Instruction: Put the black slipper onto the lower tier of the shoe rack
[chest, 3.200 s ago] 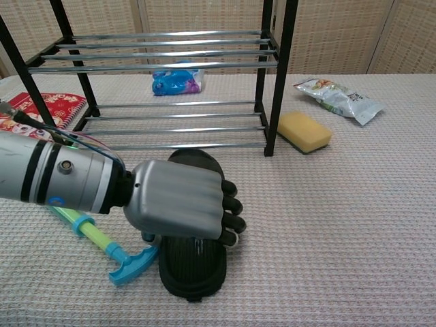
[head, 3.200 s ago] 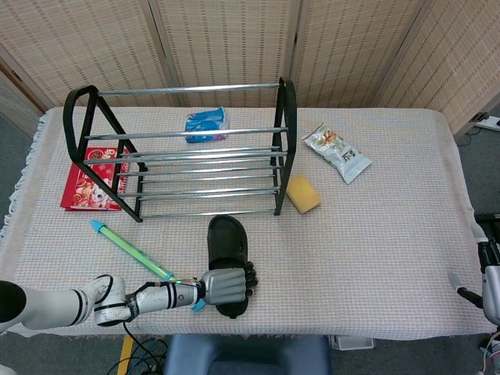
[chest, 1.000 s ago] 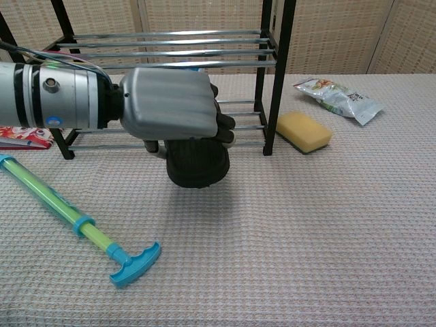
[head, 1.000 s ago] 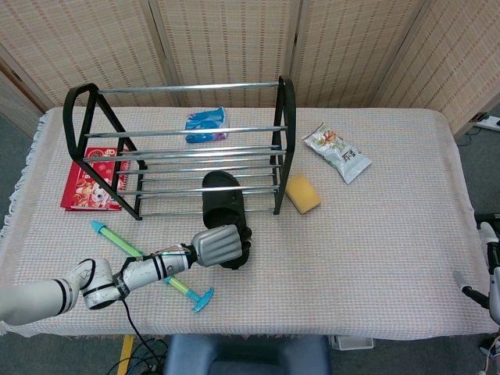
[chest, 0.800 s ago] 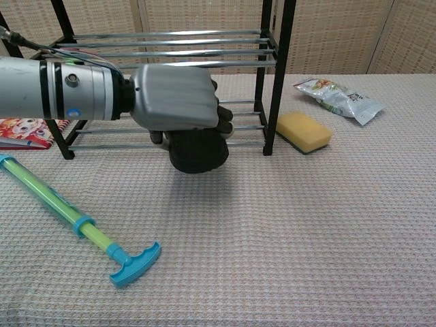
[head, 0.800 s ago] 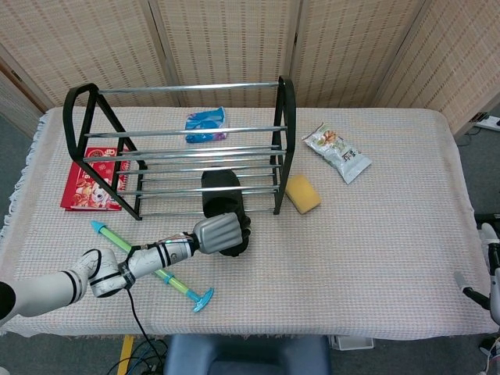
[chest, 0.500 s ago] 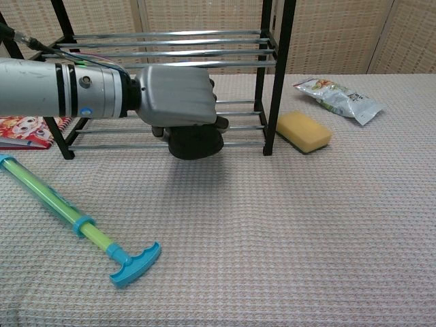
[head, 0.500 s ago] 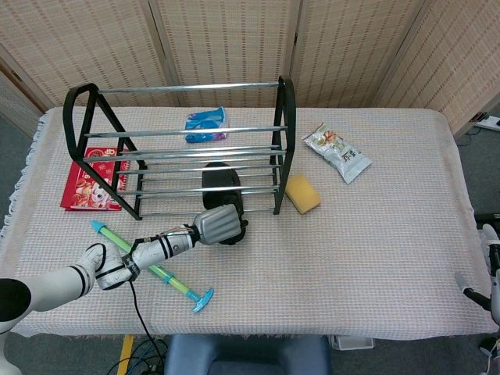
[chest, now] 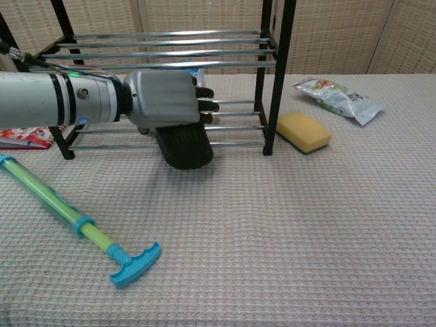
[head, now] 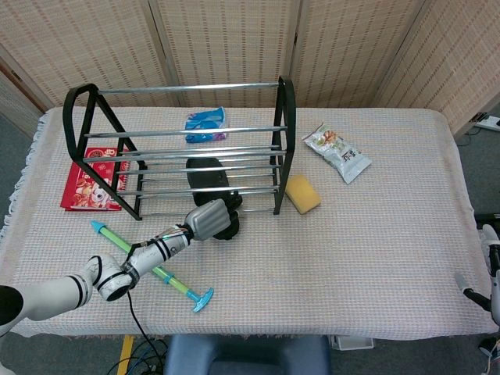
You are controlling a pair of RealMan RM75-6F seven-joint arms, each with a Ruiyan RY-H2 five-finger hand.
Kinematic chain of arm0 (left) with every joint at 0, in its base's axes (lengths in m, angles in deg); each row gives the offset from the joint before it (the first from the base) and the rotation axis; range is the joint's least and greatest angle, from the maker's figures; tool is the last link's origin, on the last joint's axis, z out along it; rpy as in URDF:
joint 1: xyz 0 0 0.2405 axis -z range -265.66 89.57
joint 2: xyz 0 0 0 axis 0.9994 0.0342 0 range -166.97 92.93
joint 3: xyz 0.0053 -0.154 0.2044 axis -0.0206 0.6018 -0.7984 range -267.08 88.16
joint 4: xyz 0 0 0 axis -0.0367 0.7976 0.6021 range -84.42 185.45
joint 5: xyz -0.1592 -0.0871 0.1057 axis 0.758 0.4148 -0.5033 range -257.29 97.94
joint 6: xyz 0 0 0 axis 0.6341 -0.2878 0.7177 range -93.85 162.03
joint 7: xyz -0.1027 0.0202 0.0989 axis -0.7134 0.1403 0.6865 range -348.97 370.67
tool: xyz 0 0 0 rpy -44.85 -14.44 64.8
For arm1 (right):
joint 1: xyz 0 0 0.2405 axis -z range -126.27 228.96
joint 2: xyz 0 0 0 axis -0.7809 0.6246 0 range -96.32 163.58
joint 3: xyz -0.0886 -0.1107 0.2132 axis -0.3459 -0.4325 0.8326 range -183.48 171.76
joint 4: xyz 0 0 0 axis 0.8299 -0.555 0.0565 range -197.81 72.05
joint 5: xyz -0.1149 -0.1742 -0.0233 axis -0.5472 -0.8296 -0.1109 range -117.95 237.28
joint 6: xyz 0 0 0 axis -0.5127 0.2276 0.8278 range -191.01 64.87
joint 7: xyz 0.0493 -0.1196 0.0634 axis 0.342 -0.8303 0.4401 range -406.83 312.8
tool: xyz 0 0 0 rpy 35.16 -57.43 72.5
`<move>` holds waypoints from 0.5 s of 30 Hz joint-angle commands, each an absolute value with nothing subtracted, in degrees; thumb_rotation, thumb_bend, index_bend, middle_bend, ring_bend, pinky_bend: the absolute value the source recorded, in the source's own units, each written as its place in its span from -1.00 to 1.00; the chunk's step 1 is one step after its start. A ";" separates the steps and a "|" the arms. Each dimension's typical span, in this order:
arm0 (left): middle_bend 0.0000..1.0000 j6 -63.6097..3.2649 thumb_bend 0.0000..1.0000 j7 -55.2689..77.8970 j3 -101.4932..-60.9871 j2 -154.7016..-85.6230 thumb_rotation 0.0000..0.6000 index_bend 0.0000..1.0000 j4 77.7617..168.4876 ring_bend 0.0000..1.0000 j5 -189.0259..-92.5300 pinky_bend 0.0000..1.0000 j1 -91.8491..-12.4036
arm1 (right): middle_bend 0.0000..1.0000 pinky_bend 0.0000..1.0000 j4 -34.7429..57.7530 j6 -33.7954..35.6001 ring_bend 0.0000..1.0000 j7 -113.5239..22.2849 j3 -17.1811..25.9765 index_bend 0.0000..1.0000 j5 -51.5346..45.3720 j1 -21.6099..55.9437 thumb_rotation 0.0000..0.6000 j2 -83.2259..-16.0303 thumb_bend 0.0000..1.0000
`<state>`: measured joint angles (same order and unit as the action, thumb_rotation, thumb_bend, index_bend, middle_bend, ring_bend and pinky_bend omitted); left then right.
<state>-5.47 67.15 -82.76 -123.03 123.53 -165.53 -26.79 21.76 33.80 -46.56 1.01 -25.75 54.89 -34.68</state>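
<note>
L arm stretched fwd, left robot hand (chest: 163, 99) fingers extended, palm down; R barely visible.

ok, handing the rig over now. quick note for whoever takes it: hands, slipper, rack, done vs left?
Left hand: on the black slipper, fingers stretched to the right across it; whether it grips is unclear.
Right hand: only partly in frame at the table's right edge, state unclear.
Slipper: front part lying across the lower tier's bars of the shoe rack, heel hanging out over the front bar.
Done: slipper carried to the rack and part way in.
Left: push it fully onto the tier, release, withdraw.
</note>
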 commanded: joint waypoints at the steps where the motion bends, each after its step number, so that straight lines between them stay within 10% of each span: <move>1: -0.79 -6.01 -0.55 73.30 -82.17 -121.65 1.00 -0.78 128.42 -0.79 -160.71 -0.31 -28.65 | -0.69 -0.74 21.84 33.78 -0.98 -46.49 0.99 -1.00 -25.69 54.96 1.00 -34.64 -0.58; 15: -0.80 -8.41 -0.55 80.05 -85.90 -119.55 1.00 -0.68 138.63 -0.80 -157.53 -0.32 -29.01 | -0.67 -0.73 21.86 33.78 -0.98 -46.49 0.78 -1.00 -25.93 55.16 1.00 -34.74 -0.58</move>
<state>-8.29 79.85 -85.67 -119.37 138.43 -157.67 -29.14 21.87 33.78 -46.50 0.79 -25.94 55.15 -34.73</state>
